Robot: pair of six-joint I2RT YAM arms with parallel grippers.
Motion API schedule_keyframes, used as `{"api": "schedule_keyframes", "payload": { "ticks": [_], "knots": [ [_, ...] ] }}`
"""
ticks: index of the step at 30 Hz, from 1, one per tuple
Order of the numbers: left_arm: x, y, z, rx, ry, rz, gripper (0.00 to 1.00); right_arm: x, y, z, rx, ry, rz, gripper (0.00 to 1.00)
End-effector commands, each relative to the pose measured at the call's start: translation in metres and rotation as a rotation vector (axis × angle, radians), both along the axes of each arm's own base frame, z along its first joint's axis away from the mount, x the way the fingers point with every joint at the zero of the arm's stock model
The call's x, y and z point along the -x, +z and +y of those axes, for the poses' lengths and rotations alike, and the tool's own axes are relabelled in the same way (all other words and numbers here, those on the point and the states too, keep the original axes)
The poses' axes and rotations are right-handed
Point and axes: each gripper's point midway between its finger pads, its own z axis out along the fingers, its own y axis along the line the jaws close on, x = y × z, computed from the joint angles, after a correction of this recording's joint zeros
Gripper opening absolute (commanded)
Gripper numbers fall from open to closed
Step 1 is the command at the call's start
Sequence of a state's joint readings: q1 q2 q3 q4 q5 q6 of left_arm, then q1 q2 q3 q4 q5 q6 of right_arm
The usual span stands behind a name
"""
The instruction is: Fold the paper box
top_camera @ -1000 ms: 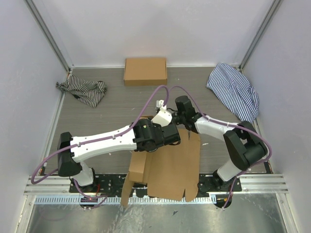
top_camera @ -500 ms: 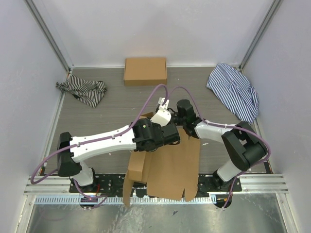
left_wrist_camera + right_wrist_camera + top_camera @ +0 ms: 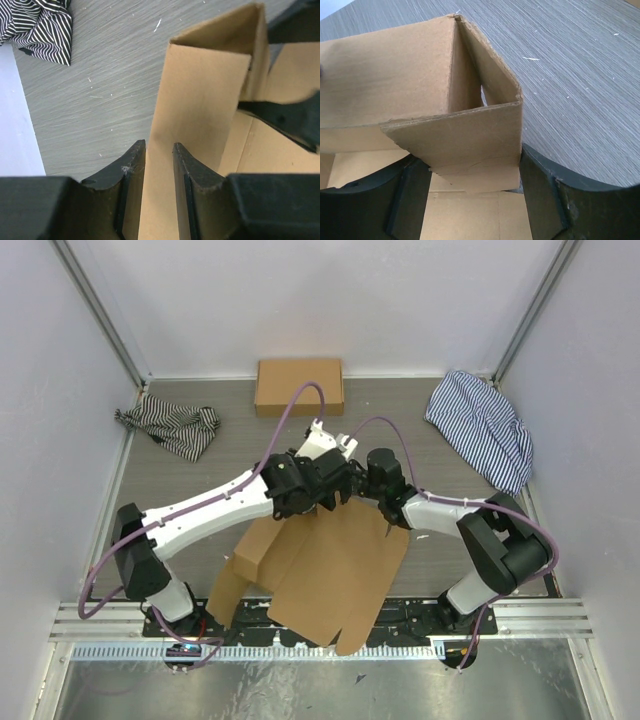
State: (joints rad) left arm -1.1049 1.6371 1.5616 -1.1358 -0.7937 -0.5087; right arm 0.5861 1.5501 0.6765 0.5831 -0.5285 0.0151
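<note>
While overhead hides both grips, wrists show | left claw (image 3: pixel 159 150) part open over paper box (image 3: pixel 200 100) | right claw (image 3: pixel 470 160) wide astride flap (image 3: pixel 455 135), hold unclear

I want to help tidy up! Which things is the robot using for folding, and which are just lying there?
In use: paper box, left gripper, right gripper.
Lying about: small brown box, dark striped cloth, blue striped cloth.
</note>
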Motion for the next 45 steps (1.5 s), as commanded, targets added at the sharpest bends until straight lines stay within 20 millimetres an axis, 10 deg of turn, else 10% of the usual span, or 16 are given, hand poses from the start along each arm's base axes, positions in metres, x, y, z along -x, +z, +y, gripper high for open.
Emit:
{"api": "schedule_keyframes", "payload": {
  "ticks": [1,20,45],
  "knots": [
    [-0.02,-0.007,0.005,0.02,-0.009,0.007,0.36,0.002,0.022,0.002,-0.067,0.0,-0.043,0.59],
    [-0.018,0.002,0.013,0.075,-0.019,0.008,0.35,0.027,0.028,0.03,-0.059,0.326,-0.044,0.8],
    [-0.011,-0.002,0.024,0.095,-0.005,0.015,0.35,0.038,0.034,0.013,-0.05,0.526,-0.04,0.97]
  ]
}}
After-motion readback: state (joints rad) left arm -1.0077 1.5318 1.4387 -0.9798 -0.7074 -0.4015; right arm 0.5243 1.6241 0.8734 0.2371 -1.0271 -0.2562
